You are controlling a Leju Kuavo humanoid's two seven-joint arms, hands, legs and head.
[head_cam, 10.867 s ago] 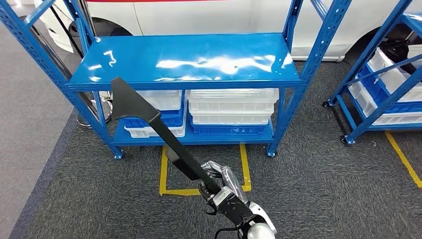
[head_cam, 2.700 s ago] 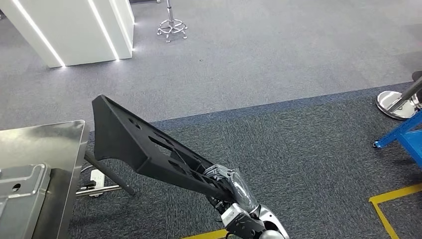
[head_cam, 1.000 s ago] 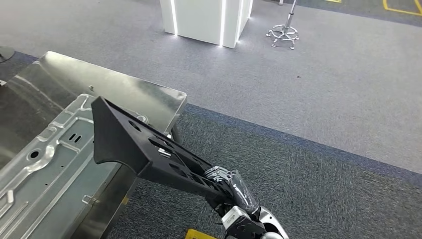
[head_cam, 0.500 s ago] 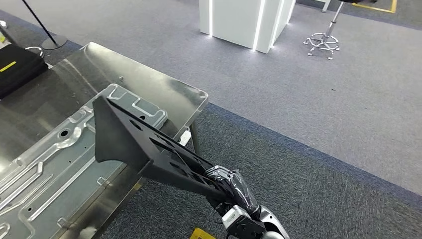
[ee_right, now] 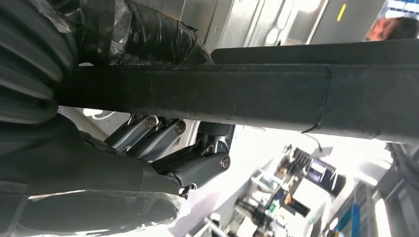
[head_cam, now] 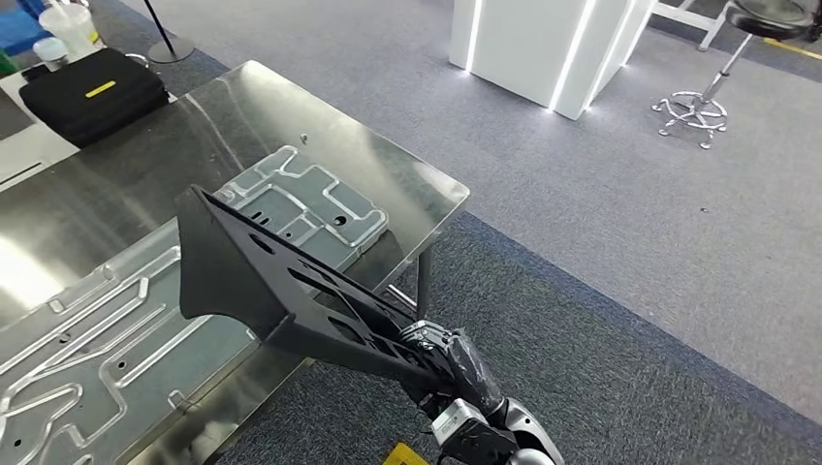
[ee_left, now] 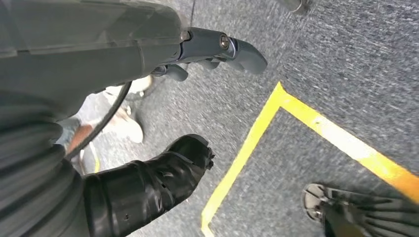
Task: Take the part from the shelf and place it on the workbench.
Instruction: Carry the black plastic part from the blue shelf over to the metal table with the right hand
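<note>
Right hand (head_cam: 448, 360) clamped on black bracket part (head_cam: 262, 281), held above steel workbench (head_cam: 407, 179); best lowered flat beside stamped panel (head_cam: 126, 310). Left hand (ee_left: 207, 47) hung spread, empty.

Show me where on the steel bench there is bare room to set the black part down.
The robot hand holds the long black ribbed part above the stainless steel workbench. Bare steel lies between the stamped grey metal panel and the bench's far corner, and between that panel and the black zipped case. The panel covers the near side.
</note>
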